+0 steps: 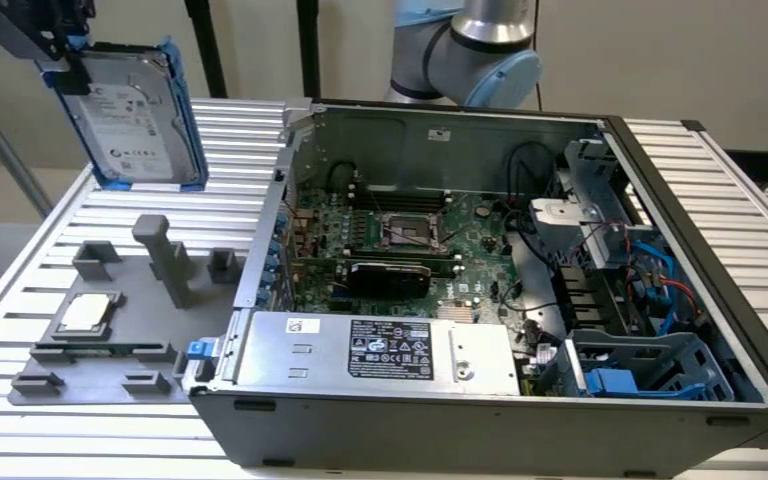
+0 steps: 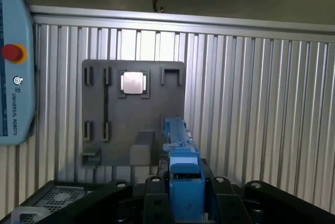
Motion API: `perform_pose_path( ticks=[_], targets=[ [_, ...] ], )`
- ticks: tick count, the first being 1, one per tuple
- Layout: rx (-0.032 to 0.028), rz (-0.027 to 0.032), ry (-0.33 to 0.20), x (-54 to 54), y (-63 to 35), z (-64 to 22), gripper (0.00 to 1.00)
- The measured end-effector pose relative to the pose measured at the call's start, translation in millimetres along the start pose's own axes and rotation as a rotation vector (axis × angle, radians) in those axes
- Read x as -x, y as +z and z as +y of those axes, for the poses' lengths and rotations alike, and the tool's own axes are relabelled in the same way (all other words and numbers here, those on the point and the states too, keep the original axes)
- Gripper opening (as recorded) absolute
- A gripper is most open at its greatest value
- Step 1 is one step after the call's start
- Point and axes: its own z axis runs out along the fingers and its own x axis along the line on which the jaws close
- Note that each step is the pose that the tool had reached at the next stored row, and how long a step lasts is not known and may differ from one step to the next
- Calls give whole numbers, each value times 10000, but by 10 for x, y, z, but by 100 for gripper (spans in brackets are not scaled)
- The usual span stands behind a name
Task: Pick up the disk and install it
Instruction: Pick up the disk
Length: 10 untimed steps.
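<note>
The gripper [image 1: 67, 50] is clamping the disk [image 1: 131, 115] — holding it upright, high above the grey tray [image 1: 144, 318] — so nothing bumps it.

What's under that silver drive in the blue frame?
A grey slotted holder plate carrying a square silver chip, on the ribbed table; the blue-framed silver drive hides part of it.
</note>
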Motion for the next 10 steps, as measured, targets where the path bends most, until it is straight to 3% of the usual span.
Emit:
perform_pose_path(
  ticks=[10],
  targets=[
    [-1, -23, 0, -62, -346, -448, 0]
  ],
)
